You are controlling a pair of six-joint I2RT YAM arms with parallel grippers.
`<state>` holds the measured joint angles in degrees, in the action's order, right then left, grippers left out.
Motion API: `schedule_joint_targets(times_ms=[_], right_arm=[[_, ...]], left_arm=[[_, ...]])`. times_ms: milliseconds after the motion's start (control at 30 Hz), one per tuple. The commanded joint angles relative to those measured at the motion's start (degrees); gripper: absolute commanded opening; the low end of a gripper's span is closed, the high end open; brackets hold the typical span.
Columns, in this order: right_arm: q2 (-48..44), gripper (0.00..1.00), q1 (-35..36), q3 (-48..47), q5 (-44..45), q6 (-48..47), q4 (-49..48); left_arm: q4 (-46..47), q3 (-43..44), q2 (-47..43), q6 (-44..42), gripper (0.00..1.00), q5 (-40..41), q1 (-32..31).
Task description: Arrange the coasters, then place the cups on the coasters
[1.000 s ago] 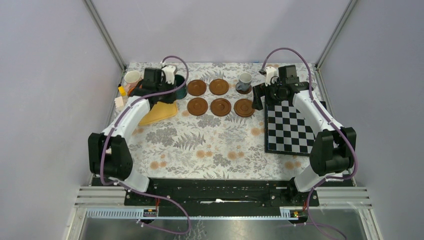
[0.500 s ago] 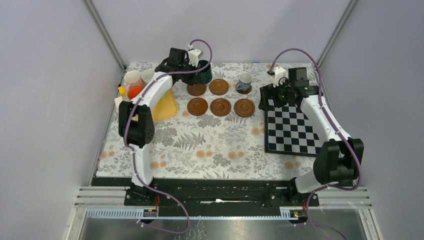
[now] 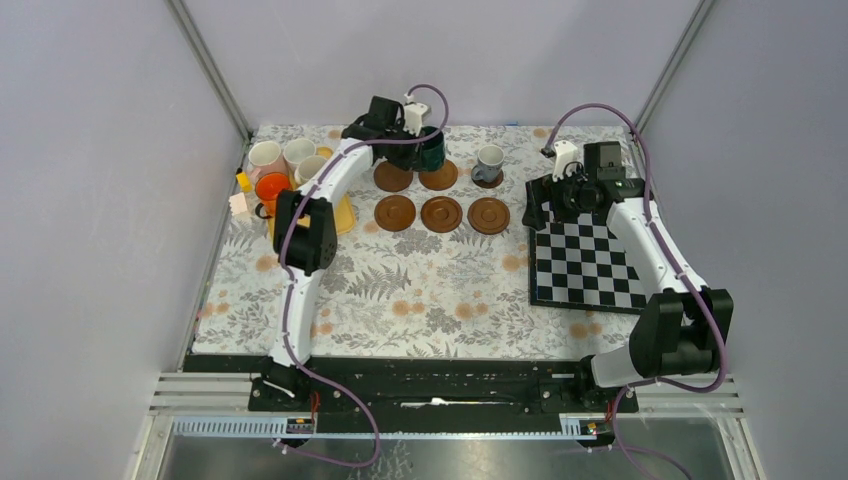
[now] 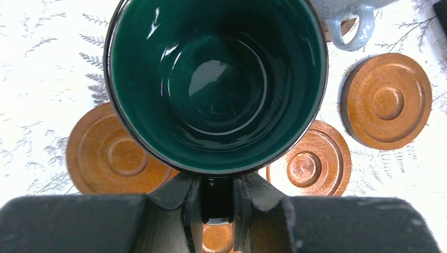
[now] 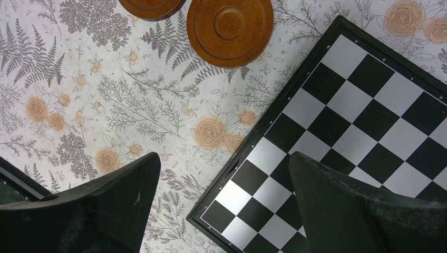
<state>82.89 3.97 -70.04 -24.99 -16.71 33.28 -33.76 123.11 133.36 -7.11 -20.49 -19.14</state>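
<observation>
- Left tool (image 4: 217, 203) is nearly closed, pinching the handle of the dark green cup (image 4: 216, 84). The cup hangs upright, off the bench (image 3: 420, 290), in the upper middle of the top view, above the back row of coasters (image 3: 441, 213).
- Right tool (image 5: 221, 174) stands wide open and holds nothing. It hovers over the upper left corner of the chessboard (image 3: 585, 260).
- Most of the free room is on the bench below the coasters in the top view, a broad stretch of floral cloth with nothing on it.
- To the right, the chessboard's black edge lies just beside the lower right coaster, so there is little slack for sideways moves on that side.
- At left centre sits the yellow tray (image 3: 338, 212), with the other cups (image 3: 271, 187) grouped near it in the upper left, well apart from the carried cup.
- Six coasters lie in two rows of three. Five are bare, and the upper right one carries the grey cup (image 3: 489, 162).
- The step in hand looks like setting the dark green cup on a bare back-row coaster.
- In the left wrist view the cup hangs over the gap between two discs, so it should shift until one disc is centred beneath it.
- From there a straight, level descent should seat the base inside the raised rim before the fingers part.
- Pulling back towards the left would keep the fingers clear of the grey cup's handle, which is close at the upper right of that view.
</observation>
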Motion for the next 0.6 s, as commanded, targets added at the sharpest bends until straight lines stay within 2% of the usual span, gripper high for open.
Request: schedule_joint_targets(times_ms=[0, 567], right_arm=[[-1.54, 0.99, -0.10, 0.78, -0.53, -0.44, -1.09], [-1.77, 1.00, -0.14, 0.78, -1.65, -0.34, -1.09]], left_arm=[[4.23, 5.36, 0.76, -1.37, 0.00, 0.50, -1.77], [5.18, 7.75, 5.54, -1.61, 0.01, 3.21, -3.08]])
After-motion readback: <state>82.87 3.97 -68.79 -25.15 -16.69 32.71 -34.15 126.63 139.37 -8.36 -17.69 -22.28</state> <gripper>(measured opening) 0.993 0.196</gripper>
